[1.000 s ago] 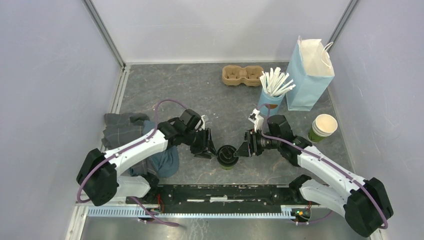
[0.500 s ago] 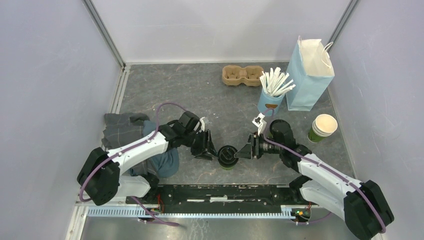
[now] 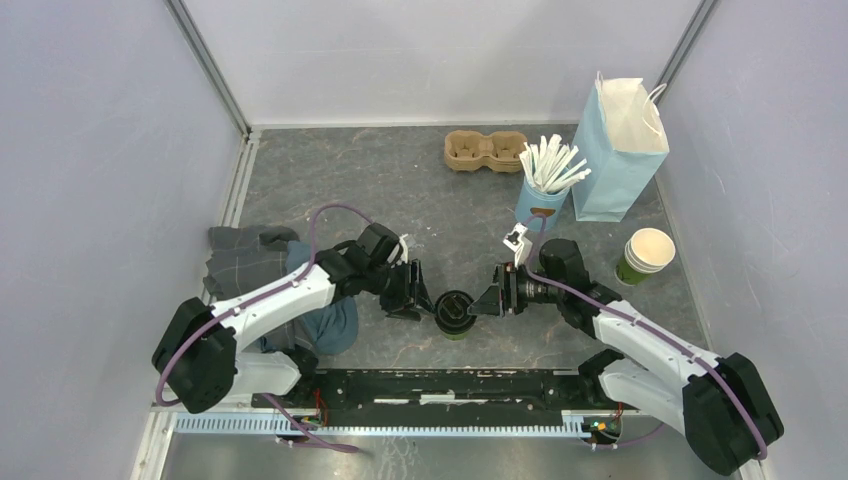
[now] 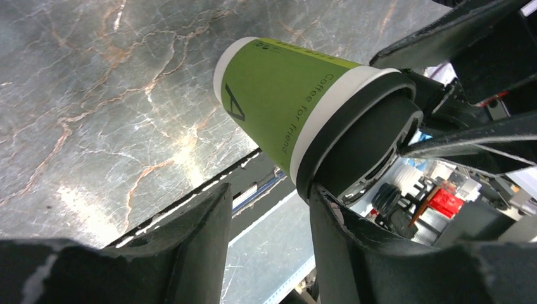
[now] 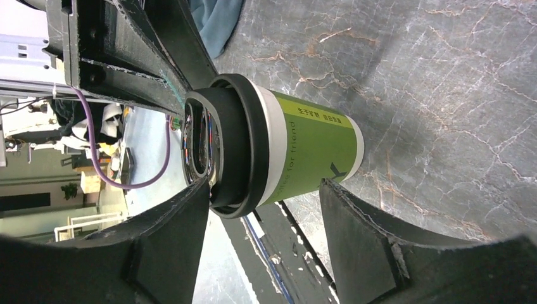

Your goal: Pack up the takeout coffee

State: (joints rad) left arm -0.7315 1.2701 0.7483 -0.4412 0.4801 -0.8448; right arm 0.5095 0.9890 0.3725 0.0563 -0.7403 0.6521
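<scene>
Grey marble table (image 3: 400,190), takeout coffee (image 3: 454,313) between left fingers (image 4: 187,253) and right fingers (image 5: 367,247) (both spread, ungripped).

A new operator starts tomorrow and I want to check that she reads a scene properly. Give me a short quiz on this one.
1. True or false: the takeout coffee has its lid on.
2. The coffee is: A lying on its side; B upright on the table between the left claw and the right claw; C held up in the air.
3. Is either claw shut on it?
Key: 1 true; 2 B; 3 neither, both stand open.
</scene>
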